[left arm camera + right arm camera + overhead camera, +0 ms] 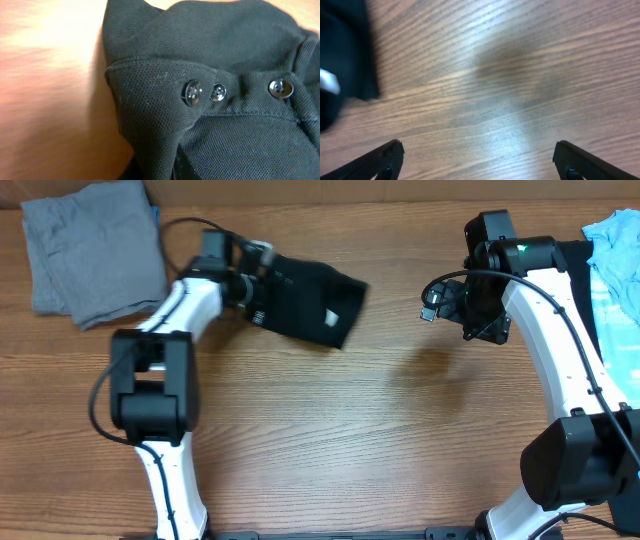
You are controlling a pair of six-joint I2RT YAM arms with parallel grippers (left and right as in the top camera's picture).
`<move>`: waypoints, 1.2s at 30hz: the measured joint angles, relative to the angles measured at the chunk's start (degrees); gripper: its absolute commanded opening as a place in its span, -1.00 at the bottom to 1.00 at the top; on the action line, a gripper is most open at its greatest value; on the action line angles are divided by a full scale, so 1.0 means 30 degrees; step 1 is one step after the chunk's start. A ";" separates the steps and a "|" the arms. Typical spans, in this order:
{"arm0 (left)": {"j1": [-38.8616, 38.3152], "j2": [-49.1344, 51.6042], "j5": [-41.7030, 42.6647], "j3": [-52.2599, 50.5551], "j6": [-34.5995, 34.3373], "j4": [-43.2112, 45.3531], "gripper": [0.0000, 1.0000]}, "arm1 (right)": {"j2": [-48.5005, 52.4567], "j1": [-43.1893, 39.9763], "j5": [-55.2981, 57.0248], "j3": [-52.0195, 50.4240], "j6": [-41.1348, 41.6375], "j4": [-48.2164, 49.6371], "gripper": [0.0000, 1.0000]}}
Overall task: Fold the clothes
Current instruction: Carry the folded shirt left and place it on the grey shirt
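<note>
The clothes here are a black folded shirt (315,302) lying on the wooden table left of centre. In the left wrist view its knit fabric (225,140) fills most of the frame, and three buttons (218,92) sit in a row along a seam. My left gripper (262,295) is at the shirt's left edge, shut on the fabric, which hides its fingers. My right gripper (432,302) hovers open over bare table to the right of the shirt. Its fingertips (395,150) stand far apart with nothing between them (479,155). A corner of the shirt (345,45) shows at that view's upper left.
A grey folded garment (90,250) lies at the back left corner. A light blue garment (618,255) rests on dark cloth (575,265) at the right edge. Bare wood (380,430) spans the middle and front.
</note>
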 measured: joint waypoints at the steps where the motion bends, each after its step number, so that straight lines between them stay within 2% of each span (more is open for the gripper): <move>1: 0.0459 0.0000 -0.0423 0.0087 0.0197 0.0160 -0.92 | 0.0000 0.0000 0.0000 0.0000 -0.0029 -0.0168 1.00; 9: 0.3701 0.0051 -0.2127 0.1188 0.1341 0.0481 -0.92 | 0.0000 0.0000 0.0000 0.0000 -0.0138 -0.0984 1.00; 14: 0.5013 0.0058 -0.2528 0.3271 0.1603 -0.0459 -0.92 | 0.0000 0.0000 -0.0015 0.0000 -0.0138 -0.1049 1.00; 22: 0.5479 0.0058 -0.2892 0.7453 0.1537 -0.3198 -0.92 | 0.0000 0.0000 -0.0022 0.0000 -0.0182 -0.1253 1.00; 27: 0.5493 0.0058 -0.4109 0.9595 0.1413 -0.3985 -0.92 | 0.0000 0.0000 -0.0022 0.0000 -0.0197 -0.1268 1.00; 36: 0.6492 0.0073 -0.5464 1.0054 0.0809 -0.4459 -0.92 | 0.0000 0.0000 -0.0029 0.0000 -0.0204 -0.1268 1.00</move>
